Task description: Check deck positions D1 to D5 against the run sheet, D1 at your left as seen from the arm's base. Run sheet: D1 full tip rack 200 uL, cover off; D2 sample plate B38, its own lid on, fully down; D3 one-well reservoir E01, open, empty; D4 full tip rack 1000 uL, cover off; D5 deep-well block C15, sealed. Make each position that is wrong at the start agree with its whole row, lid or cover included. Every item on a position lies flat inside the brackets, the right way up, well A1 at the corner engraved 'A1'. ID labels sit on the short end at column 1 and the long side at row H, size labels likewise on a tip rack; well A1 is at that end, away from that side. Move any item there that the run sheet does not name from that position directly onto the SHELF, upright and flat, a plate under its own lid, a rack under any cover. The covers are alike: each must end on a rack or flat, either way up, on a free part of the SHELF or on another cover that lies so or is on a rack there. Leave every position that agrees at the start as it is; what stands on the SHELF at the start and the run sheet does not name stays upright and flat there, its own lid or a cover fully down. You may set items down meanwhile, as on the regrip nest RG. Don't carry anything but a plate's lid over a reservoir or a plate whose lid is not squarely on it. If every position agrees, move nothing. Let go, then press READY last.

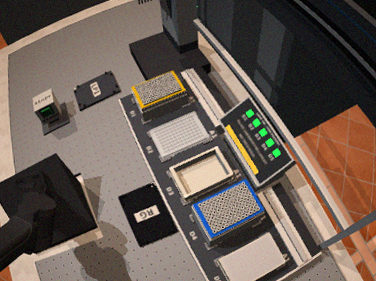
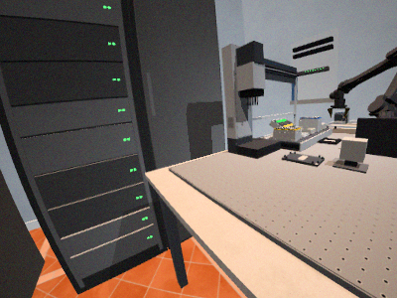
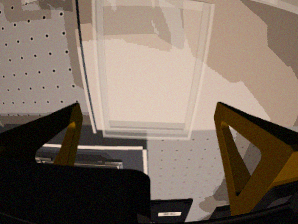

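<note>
The deck row shows in the top view. A yellow-rimmed tip rack (image 1: 158, 88) stands at the far end with no cover. Beside it come a lidded plate (image 1: 179, 134), an open empty reservoir (image 1: 201, 172), a blue-rimmed tip rack (image 1: 229, 207) with no cover, and a sealed block (image 1: 250, 260). In the wrist view my gripper (image 3: 148, 109) is wide open and empty. A clear cover (image 3: 149, 63) lies flat on a beige surface just below and beyond the fingers. My gripper also shows small in the exterior view (image 2: 338, 113). In the top view a dark shape (image 1: 41, 207) hides it.
The black RG nest (image 1: 147, 213) lies in front of the deck. The READY button box (image 1: 47, 111) and a dark pad (image 1: 97, 88) stand at the far left. A panel with green lights (image 1: 255, 140) sits behind the deck.
</note>
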`<state>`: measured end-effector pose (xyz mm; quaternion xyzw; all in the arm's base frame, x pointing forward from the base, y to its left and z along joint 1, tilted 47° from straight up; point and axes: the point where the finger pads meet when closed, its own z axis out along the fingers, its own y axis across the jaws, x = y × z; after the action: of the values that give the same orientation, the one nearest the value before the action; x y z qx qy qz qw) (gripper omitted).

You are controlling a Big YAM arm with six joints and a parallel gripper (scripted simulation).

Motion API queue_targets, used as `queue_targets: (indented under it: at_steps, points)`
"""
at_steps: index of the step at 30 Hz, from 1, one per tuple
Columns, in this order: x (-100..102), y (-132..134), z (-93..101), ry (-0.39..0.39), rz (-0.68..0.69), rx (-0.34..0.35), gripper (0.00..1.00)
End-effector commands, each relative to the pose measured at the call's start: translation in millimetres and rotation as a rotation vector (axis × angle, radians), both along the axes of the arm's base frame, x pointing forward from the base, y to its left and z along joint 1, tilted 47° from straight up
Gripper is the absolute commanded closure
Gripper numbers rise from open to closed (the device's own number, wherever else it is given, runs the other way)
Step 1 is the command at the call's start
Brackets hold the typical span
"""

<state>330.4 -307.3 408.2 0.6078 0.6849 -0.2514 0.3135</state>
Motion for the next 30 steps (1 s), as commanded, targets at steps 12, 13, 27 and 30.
queue_targets:
  at_steps: [12,13,27,30]
  points:
    - [-6.1,24.3,50.4,-0.069,0.003,-0.033,0.0]
    - [-6.4,25.5,51.4,-0.069,0.003,-0.033,0.0]
    - [-13.3,34.4,59.7,-0.061,-0.013,-0.027,0.0]
    - [-10.1,43.4,66.2,-0.068,0.003,-0.029,0.0]
